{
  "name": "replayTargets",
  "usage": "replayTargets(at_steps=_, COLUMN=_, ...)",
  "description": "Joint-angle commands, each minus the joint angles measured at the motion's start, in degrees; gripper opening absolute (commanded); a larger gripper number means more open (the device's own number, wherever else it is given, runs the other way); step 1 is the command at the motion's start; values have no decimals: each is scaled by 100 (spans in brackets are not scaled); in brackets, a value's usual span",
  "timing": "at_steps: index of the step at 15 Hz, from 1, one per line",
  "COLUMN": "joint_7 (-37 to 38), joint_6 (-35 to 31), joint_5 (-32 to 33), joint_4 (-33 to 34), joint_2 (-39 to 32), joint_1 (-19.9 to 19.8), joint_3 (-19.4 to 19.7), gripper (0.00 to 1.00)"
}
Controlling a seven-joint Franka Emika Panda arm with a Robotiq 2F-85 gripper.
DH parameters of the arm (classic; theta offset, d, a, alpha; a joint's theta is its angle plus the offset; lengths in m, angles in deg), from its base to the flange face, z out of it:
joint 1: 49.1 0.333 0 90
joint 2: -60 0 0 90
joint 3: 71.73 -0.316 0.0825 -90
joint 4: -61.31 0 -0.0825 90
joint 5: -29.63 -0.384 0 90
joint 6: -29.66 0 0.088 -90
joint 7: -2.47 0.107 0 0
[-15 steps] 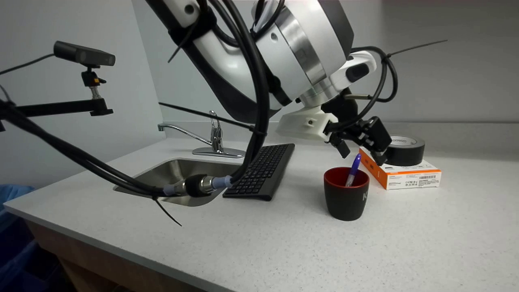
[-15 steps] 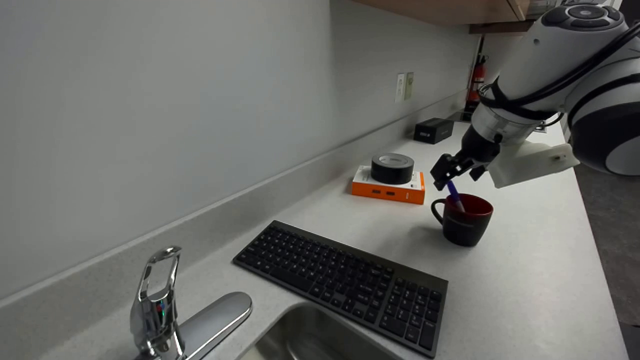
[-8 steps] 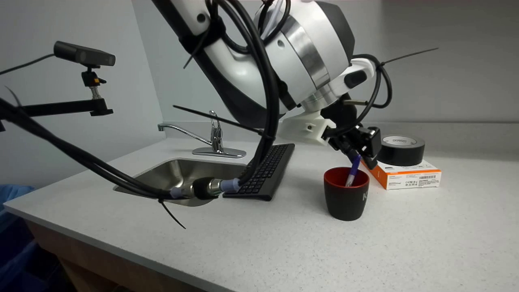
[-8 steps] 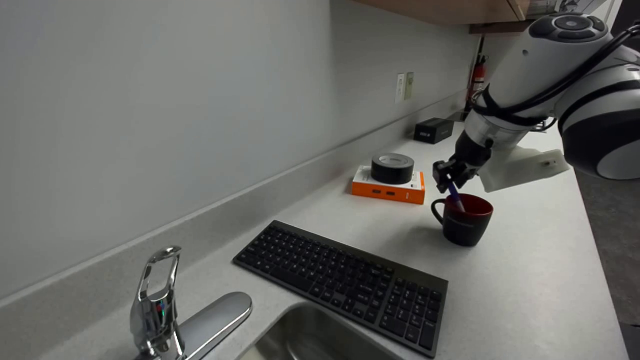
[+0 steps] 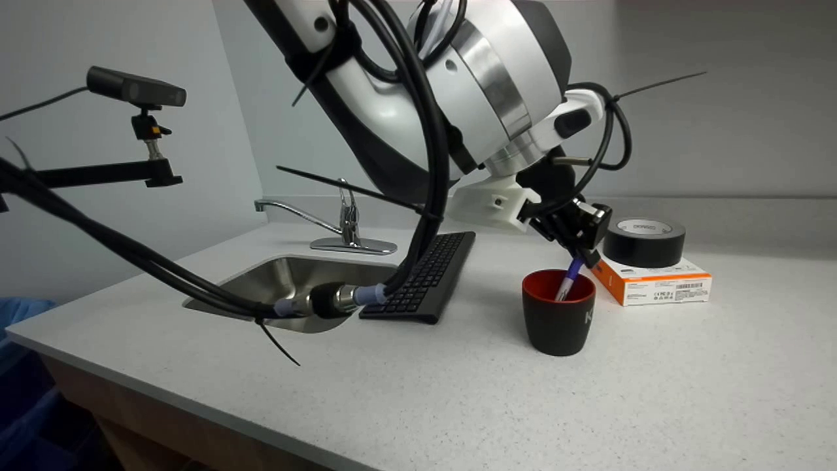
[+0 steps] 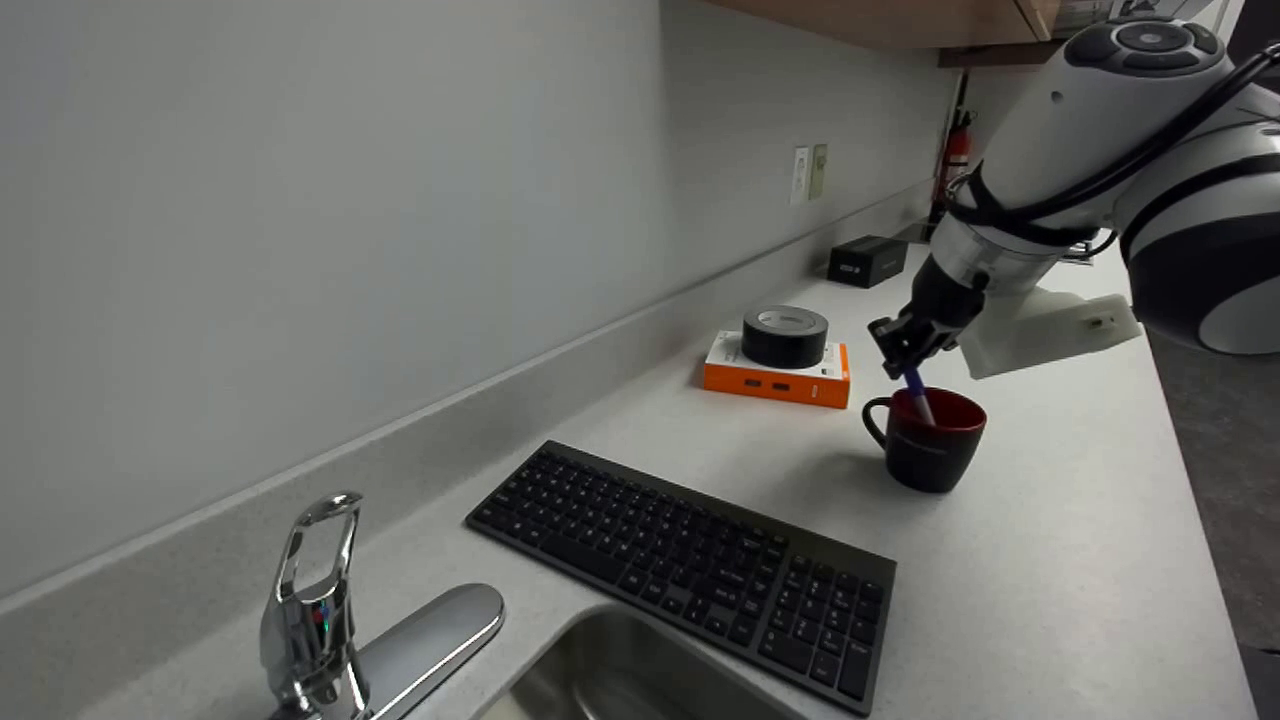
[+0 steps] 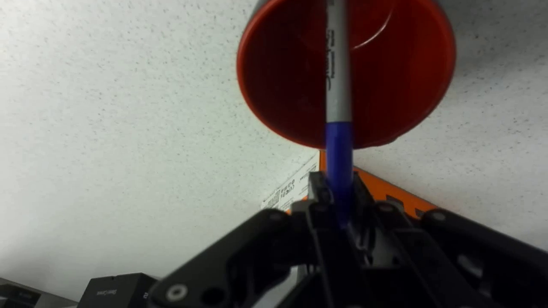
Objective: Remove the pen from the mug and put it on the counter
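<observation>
Counter [image 5: 418,386] waiting, mug [image 5: 558,327] upright on it, and the gripper [image 7: 339,188] has just narrowed, pinching the pen [image 7: 338,100] by its blue end! Grey end's down inside the mug; grip looks made, lift-out should follow.

The wrist view's top edge cuts off the mug [image 7: 391,81] and pen [image 7: 339,105].

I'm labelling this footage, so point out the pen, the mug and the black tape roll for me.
Pen [image 7: 339,105]: in the wrist view, on its grey barrel.
Mug [image 5: 559,322]: in an exterior view, on its black outer wall.
Black tape roll [image 6: 785,350]: in an exterior view, on its black side.
</observation>
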Motion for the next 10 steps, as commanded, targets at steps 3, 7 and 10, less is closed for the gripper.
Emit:
replayTargets(at_steps=3, joint_7=-695, joint_6=-320, joint_5=-528, joint_4=-698, joint_2=1197, joint_1=70, joint_3=60, gripper=3)
replayTargets(at_steps=7, joint_7=-2316, joint_6=-78, joint_5=-2236, joint_4=-973, joint_2=1808, joint_1=872, joint_3=396, gripper=3)
replayTargets(at_steps=10, joint_7=-3428, joint_6=518, joint_5=-3542, joint_4=-830, joint_2=1929, joint_1=1326, joint_3=295, gripper=3)
